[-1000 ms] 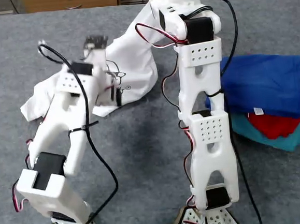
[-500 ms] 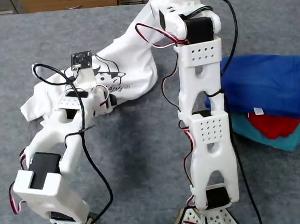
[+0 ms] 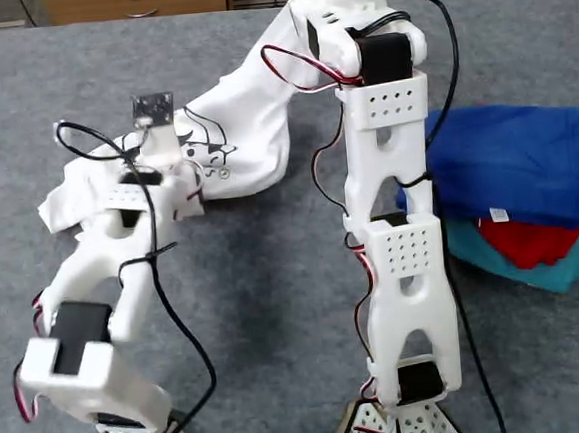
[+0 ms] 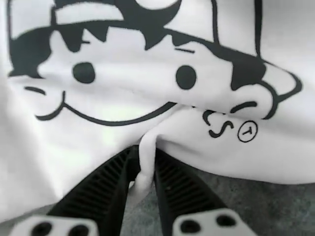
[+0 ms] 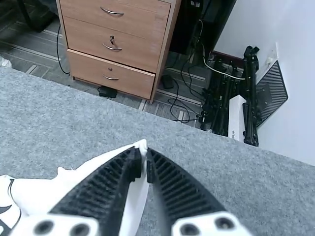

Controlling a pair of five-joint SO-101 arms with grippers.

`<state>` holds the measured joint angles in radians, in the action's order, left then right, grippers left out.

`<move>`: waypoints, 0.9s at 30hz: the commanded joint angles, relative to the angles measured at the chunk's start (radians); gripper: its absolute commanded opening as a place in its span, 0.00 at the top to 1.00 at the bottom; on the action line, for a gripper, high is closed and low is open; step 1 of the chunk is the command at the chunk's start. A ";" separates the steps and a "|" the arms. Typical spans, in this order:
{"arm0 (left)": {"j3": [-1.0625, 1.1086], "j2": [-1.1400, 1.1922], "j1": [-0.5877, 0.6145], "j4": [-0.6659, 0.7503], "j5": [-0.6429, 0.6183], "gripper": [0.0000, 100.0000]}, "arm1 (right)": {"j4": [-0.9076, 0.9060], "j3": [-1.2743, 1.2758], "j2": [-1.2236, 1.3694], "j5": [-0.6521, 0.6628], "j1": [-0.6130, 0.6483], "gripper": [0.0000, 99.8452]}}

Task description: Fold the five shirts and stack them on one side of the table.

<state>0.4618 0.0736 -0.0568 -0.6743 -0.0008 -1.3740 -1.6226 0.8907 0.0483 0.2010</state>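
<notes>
A white shirt (image 3: 233, 131) with a black cartoon print lies stretched across the grey table, from the left-middle up to the far centre. My left gripper (image 4: 143, 169) is shut on a pinched fold of the white shirt (image 4: 123, 98) near its printed front. In the high view the left gripper (image 3: 189, 189) sits at the shirt's near edge. My right gripper (image 5: 141, 164) is shut on a corner of the white shirt (image 5: 74, 189), held above the table's far edge. A stack of folded shirts (image 3: 516, 189), blue on top with red and teal below, rests at the right.
The right arm's tall white links (image 3: 395, 218) stand in the table's middle between the white shirt and the stack. Beyond the far edge are a wooden drawer unit (image 5: 115, 42) and black stands with cables (image 5: 231, 98). Bare grey table (image 3: 265, 289) lies between the arms.
My left arm has drawn back toward the near left, pulling the shirt's printed part with it. The shirt's lower right bulge has tightened. The right arm has stayed put.
</notes>
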 commanded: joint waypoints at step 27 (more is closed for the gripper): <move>-0.474 -0.615 0.278 -0.749 0.184 0.98 | -0.307 -0.044 -0.386 0.071 0.025 1.00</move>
<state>-0.1320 -0.5294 0.1611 -1.5413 0.1297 -1.6763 -1.6241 0.5884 0.1112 0.2225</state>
